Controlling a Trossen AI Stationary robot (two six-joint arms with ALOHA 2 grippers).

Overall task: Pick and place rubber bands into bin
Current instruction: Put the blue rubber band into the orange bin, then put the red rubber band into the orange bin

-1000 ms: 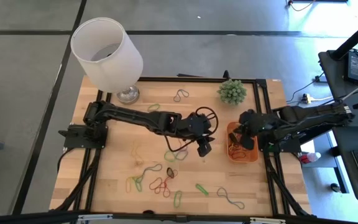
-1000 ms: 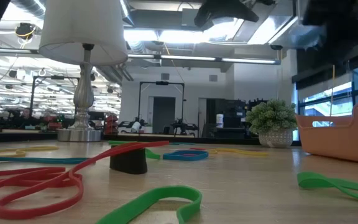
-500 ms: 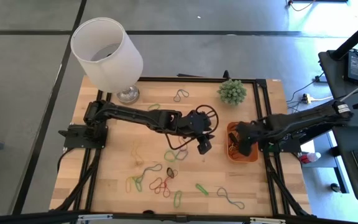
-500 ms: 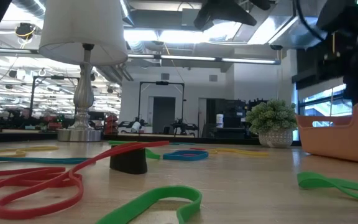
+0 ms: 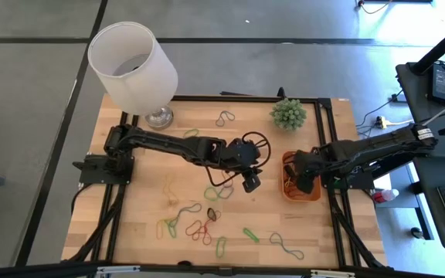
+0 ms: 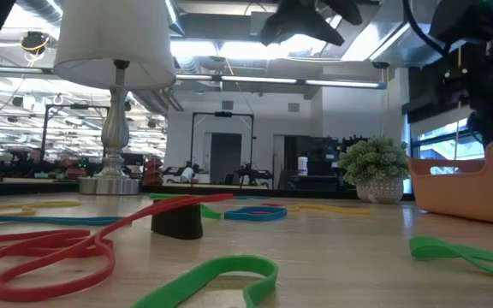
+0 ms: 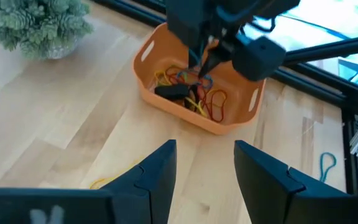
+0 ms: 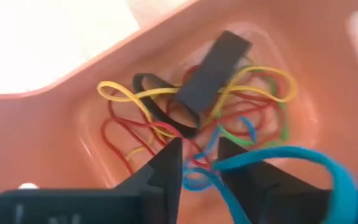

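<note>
Where rubber bands [image 8: 229, 118] tangle, smooth orange bin [image 8: 61, 118] curves.

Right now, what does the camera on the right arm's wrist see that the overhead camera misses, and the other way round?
Only the right wrist view shows the bin's contents closely: a blue rubber band at the right claw, above tangled red, yellow and green bands and a dark flat piece.

Only the high view shows the lamp, the little plant, the left claw and loose bands on the table.

Both show the orange bin.
</note>
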